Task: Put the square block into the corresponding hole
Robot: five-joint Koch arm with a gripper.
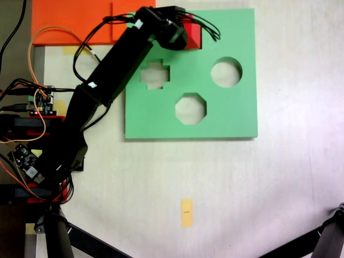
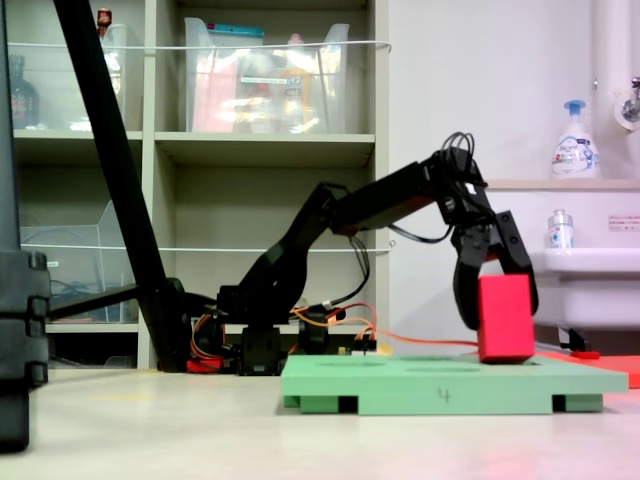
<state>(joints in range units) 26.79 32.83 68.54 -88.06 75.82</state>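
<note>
The black gripper [image 2: 497, 290] has its fingers pinching the small bright red foam cube [image 2: 504, 318], which hangs between them just above the thick light-green foam board [image 2: 440, 383] (square cutout hidden beneath in both exterior views).

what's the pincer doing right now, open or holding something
Pincer: shut on the red square block, holding it upright at the green board.

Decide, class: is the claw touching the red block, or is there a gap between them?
Touching. In the second exterior view the claw straddles the red block, one black finger pressed along its left face with no gap visible; the block's base sits at the green board top.
</note>
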